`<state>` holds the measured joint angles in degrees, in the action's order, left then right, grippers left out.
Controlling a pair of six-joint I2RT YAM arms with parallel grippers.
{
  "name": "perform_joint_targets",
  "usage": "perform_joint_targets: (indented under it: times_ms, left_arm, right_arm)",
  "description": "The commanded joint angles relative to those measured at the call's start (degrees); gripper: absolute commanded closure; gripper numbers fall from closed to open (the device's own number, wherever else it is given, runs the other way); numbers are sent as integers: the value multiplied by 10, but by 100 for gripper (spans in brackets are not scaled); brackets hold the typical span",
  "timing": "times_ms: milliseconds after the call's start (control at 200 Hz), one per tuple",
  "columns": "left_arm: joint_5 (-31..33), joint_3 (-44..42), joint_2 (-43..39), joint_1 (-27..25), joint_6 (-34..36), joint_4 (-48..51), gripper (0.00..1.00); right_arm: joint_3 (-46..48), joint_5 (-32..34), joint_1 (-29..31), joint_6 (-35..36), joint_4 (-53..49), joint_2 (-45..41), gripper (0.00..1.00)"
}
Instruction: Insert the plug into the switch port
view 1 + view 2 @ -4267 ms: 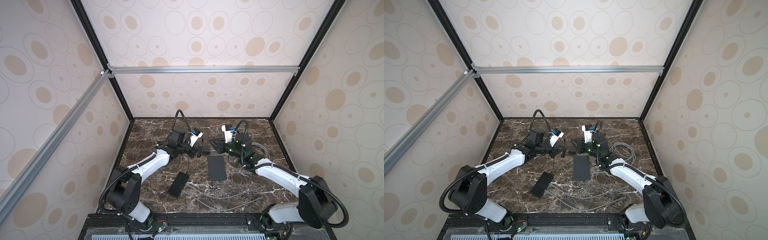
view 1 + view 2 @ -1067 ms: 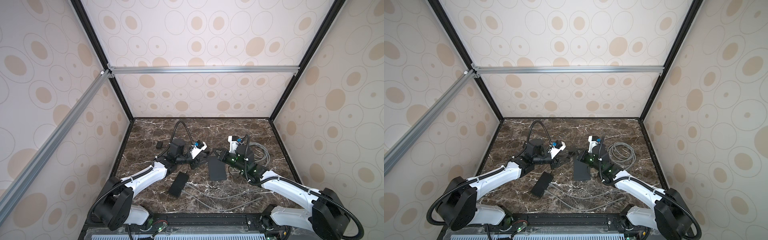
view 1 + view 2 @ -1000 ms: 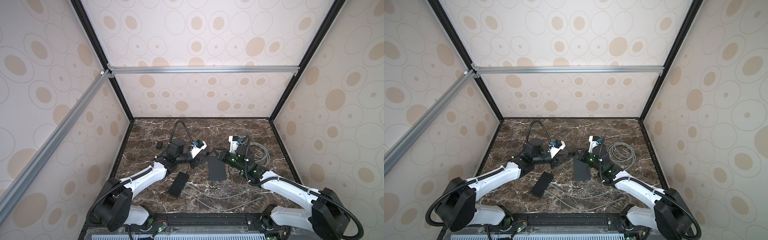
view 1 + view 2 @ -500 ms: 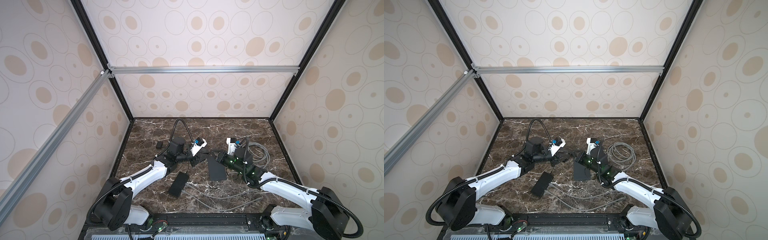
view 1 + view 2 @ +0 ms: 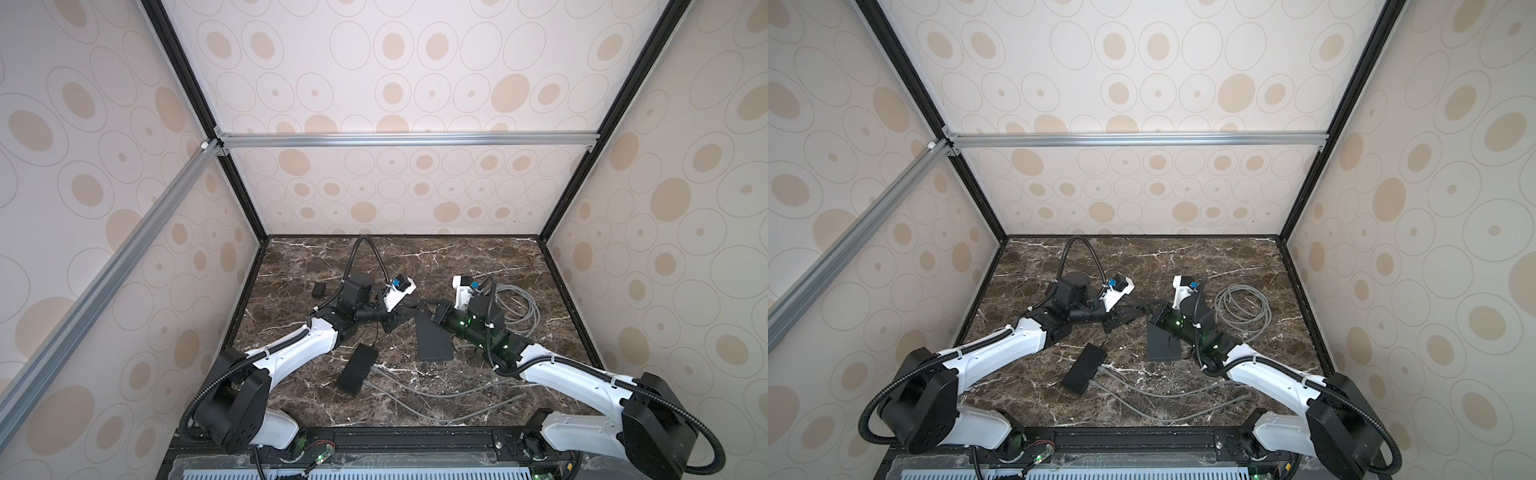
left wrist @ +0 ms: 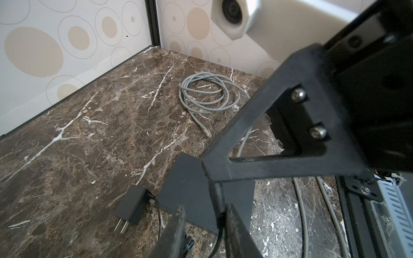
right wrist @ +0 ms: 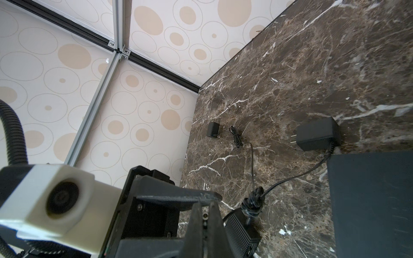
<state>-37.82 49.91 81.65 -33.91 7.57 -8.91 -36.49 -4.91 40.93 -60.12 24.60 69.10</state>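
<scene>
The counter point(image 5: 478, 266) is dark brown marble, glossy, with white veins. Far left on it sits a small black boxy charger point(image 5: 319, 289) trailing a thin cord.

The left pincer point(image 6: 205, 206) is matte black plastic with flat, tapered fingers point(image 6: 234, 223). They stand partly apart. A thin black wire point(image 6: 220, 225) runs up through the gap, lying against one finger only and not clamped.

In front of it lies a long black power brick point(image 5: 357, 370), ribbed and rectangular.

The wire's stiff, straight end, apparently the plug point(image 6: 215, 194), reaches up to the tip of the right pincer point(image 7: 203, 210). That pincer's triangular black fingers are pressed together. Whether they pinch the plug cannot be told.

The switch point(image 5: 434, 345) is a flat, dark grey rectangular box with a dull surface. It lies on the counter between the two arms, just below the right pincer's tip and just beside the plug.

Right of it lies a loose coil of grey round cable point(image 5: 515, 303).
</scene>
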Motion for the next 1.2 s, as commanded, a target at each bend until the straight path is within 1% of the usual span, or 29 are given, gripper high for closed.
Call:
perform_joint_targets:
  times_ms: [0, 120, 180, 215, 400, 535, 925, 1010, 1100, 1135, 1195]
  left_arm:
    - [0, 28, 7, -3, 22, 18, 70]
    - [-1, 29, 8, -3, 28, 24, 71]
    - [0, 30, 8, -2, 31, 26, 75]
    - [-1, 30, 8, -3, 31, 26, 76]
    - [-1, 30, 8, -2, 32, 27, 75]
    - [-3, 30, 9, -3, 32, 28, 78]
    - [-10, 33, 10, -2, 33, 31, 78]
    - [-10, 34, 11, -3, 33, 32, 74]
    - [-14, 34, 11, -2, 33, 33, 75]
    - [-15, 36, 13, -2, 34, 35, 77]
    - [-16, 39, 14, -2, 36, 40, 85]
  right_arm:
    - [-7, 7, 6, 0, 2, -17, 100]
    - [-10, 6, 6, 0, -2, -18, 100]
    - [-9, 4, 6, -1, -2, -17, 100]
    - [-11, 3, 6, -1, -3, -16, 100]
    - [-16, -5, 6, -1, -13, -10, 100]
    - [-19, -14, 6, -2, -18, -4, 100]
    - [-26, -18, 6, 1, -30, 4, 100]
    - [-27, -18, 6, 3, -33, 5, 100]
    - [-28, -19, 6, 4, -34, 7, 100]
    - [-28, -18, 6, 3, -33, 7, 100]
    - [-29, -18, 6, 2, -33, 7, 100]
